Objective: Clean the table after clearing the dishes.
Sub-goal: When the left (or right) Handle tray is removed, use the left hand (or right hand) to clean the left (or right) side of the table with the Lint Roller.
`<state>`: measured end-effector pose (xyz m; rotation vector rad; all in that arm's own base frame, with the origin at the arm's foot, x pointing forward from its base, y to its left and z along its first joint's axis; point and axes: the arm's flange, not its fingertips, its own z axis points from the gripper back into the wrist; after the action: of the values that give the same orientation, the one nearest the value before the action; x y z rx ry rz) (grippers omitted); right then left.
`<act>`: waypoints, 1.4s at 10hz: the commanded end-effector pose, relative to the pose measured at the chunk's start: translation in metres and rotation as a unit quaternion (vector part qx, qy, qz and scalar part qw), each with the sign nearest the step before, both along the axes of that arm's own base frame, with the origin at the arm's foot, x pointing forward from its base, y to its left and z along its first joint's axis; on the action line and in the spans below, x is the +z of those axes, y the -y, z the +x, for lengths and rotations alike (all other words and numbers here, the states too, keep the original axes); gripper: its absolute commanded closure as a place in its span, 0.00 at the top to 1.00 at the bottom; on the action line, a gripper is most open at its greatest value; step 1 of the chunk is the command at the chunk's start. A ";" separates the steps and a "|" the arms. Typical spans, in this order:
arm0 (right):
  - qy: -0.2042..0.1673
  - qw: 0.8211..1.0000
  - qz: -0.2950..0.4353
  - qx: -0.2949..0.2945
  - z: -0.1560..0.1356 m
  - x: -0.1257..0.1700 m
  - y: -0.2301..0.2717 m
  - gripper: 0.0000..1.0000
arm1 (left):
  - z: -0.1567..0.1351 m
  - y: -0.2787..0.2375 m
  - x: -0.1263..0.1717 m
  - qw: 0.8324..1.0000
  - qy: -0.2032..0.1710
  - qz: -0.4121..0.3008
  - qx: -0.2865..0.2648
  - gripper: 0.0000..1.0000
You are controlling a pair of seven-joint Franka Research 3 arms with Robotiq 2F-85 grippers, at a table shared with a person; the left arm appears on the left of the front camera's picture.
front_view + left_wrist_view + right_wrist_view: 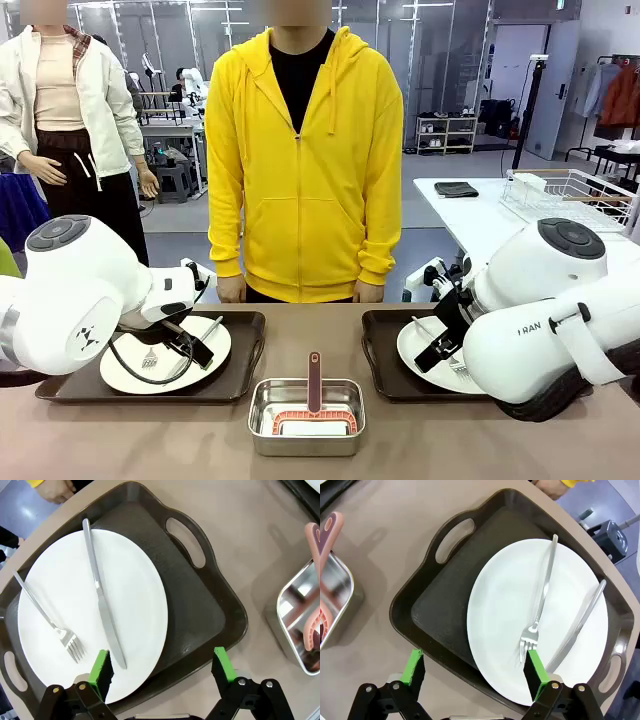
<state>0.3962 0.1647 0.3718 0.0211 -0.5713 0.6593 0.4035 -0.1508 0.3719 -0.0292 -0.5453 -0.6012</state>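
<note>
On the taupe table (520, 445) lie two dark trays, each with a white plate, a fork and a knife. My left gripper (196, 350) hangs open over the left tray (240, 375). In the left wrist view the gripper (162, 669) has one pad over the plate (130, 595) near the knife (102, 610) and fork (47, 612), the other past the tray's rim (220, 605). My right gripper (437, 352) is open over the right tray (385, 370). Its wrist view shows the gripper (475, 670) straddling the tray's rim (415, 615) and the plate (500, 605) with fork (540, 600) and knife (577, 625).
A small steel pan (306, 415) holding a red-brown handled tool stands between the trays at the table's front. A person in a yellow hoodie (305, 160) stands at the far edge with both hands at the tabletop. A white side table with a wire rack (565, 195) is back right.
</note>
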 end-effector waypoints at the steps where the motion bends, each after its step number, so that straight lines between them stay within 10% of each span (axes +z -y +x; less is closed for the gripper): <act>1: 0.000 1.000 0.000 0.000 0.000 0.000 0.000 1.00 | 0.000 0.000 0.000 1.000 0.000 0.000 0.000 1.00; 12: -0.025 0.999 0.038 0.012 0.007 0.013 0.004 1.00 | 0.005 -0.002 0.014 1.000 -0.009 0.001 -0.015 1.00; 14: -0.082 0.990 0.117 0.021 0.021 0.044 0.021 1.00 | 0.014 -0.027 0.038 0.989 -0.126 -0.062 -0.056 1.00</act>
<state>0.4019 0.1735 0.3958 0.1824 -0.5346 0.6255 0.4063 -0.1552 0.3871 -0.1531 -0.4439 -0.6319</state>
